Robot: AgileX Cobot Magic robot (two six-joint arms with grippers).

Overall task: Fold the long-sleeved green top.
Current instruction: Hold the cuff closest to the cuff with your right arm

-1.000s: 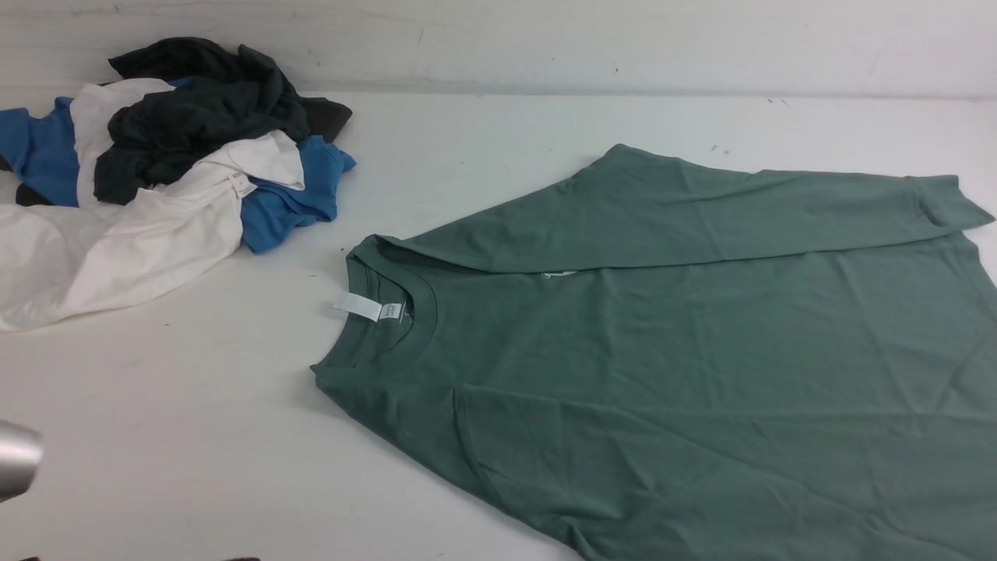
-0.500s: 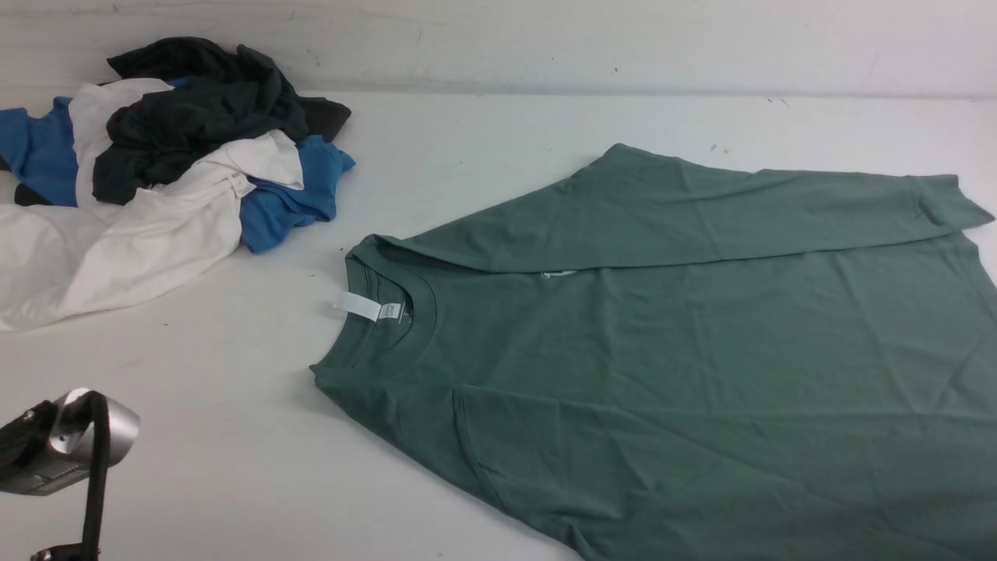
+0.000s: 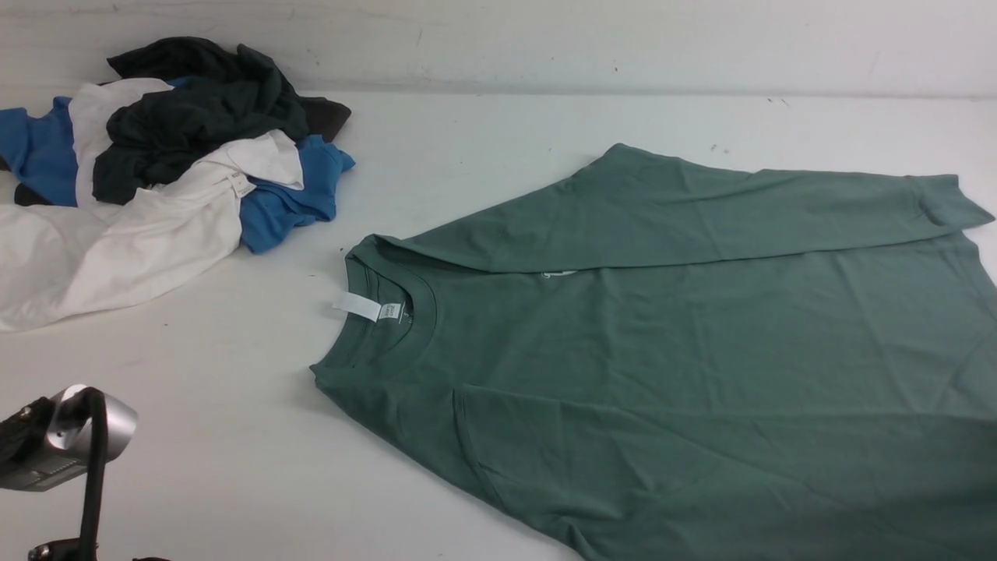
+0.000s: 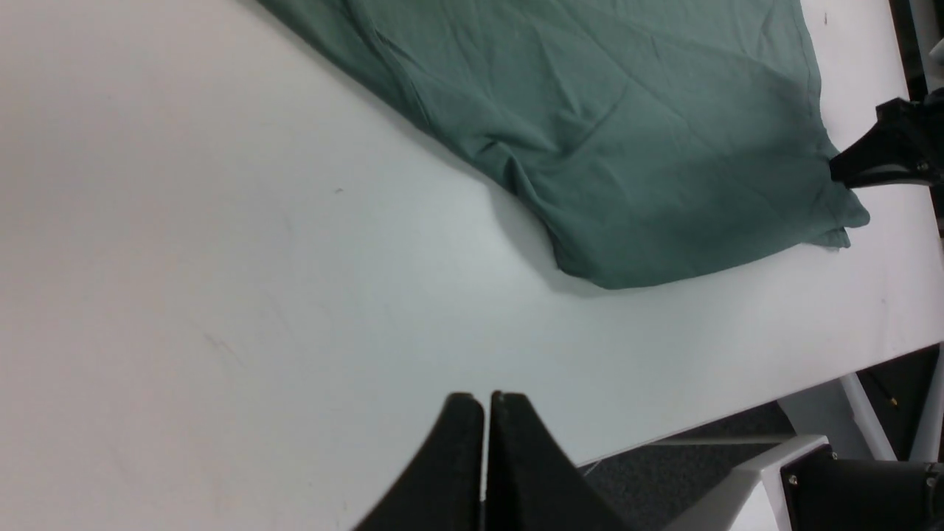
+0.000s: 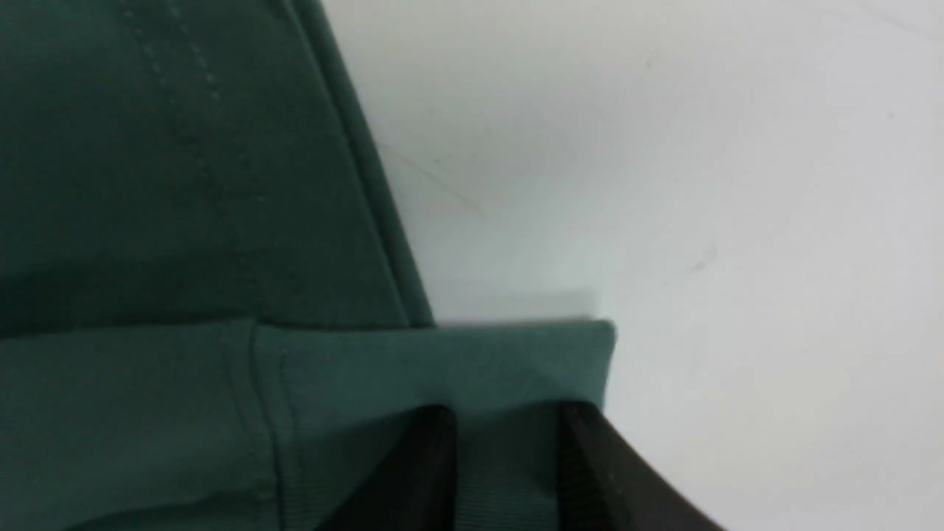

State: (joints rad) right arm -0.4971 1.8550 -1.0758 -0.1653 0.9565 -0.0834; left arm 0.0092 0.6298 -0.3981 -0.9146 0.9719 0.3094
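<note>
Right wrist view: top (image 5: 184, 221) under end effector (image 5: 507, 410) (parted)

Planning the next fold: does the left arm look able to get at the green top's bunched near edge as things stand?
Probably yes. The left gripper hangs shut over the white table, with nothing lying between it and the bunched edge of the green top. It would have to open first.
</note>
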